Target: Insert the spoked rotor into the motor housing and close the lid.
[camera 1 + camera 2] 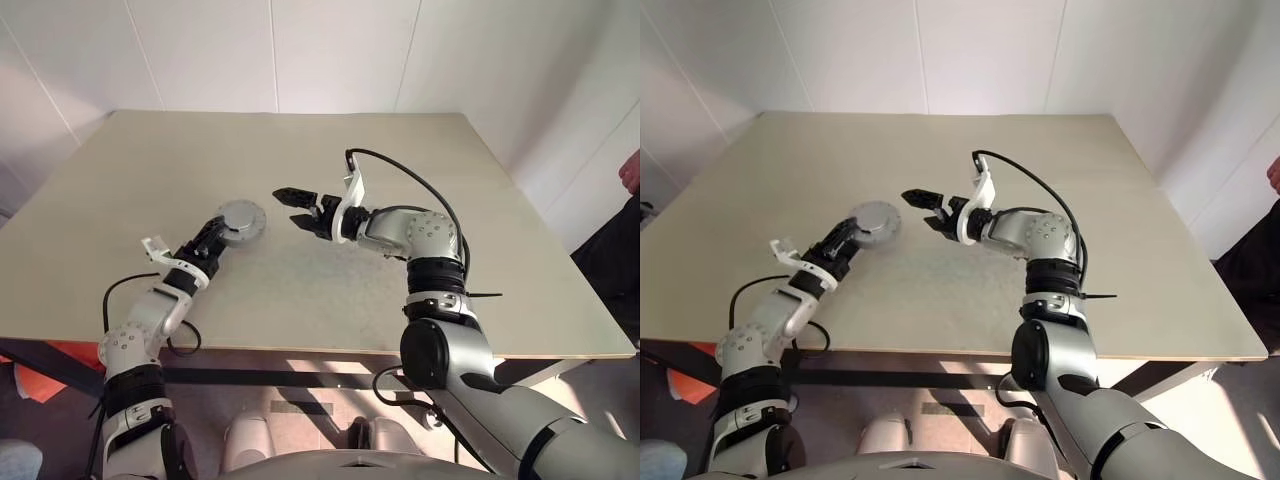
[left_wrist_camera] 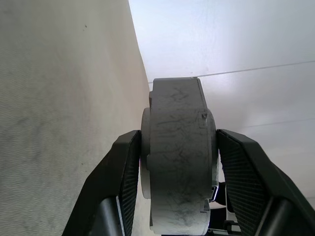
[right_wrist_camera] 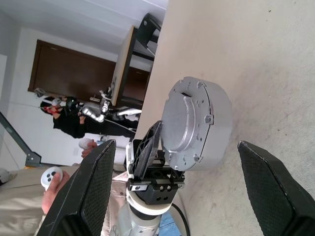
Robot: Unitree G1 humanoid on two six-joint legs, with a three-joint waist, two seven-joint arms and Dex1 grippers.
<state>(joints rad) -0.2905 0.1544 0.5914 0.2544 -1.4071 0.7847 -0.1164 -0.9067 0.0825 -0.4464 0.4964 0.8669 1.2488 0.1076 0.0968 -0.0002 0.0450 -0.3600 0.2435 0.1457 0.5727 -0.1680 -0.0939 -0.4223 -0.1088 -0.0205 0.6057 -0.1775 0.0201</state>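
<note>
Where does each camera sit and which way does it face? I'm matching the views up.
Left eye and right eye views: on the head, facing forward and down over the table and both arms.
Left wrist view: along the left gripper, clamped on the closed motor housing.
Right wrist view: along the open right gripper, toward that housing.
Shared: all views show the housing.

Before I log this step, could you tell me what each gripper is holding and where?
The left gripper clamps the closed motor housing across its two flat faces, one finger on each. The right gripper is open and holds nothing.
</note>
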